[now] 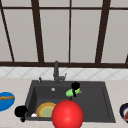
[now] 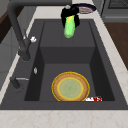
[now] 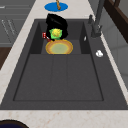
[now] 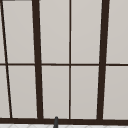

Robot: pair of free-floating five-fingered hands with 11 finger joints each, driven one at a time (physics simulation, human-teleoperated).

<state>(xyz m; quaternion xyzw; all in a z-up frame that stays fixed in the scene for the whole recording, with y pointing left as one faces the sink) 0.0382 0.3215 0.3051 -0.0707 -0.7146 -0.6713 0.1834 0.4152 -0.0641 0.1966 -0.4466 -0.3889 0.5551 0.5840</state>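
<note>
My right hand (image 1: 75, 86) hangs over the middle of the dark sink (image 1: 100, 110), its fingers curled round a green and yellow object (image 1: 70, 92). In the left side view that hand (image 2: 70, 12) grips the top of the object (image 2: 69, 28), which points down into the basin. The right side view shows the hand (image 3: 57, 23) and the object (image 3: 55, 33) above a yellow and orange plate (image 3: 59, 47). The plate (image 1: 46, 110) lies flat on the sink floor at its left end. My left hand (image 1: 21, 111) floats at the sink's front left corner.
A big red ball (image 1: 67, 115) sits at the front middle. The dark faucet (image 1: 56, 72) stands behind the basin. A blue plate (image 1: 6, 100) with a wooden piece lies on the left counter, a dark bowl (image 1: 124, 112) on the right. A small red and white item (image 2: 93, 99) lies beside the plate.
</note>
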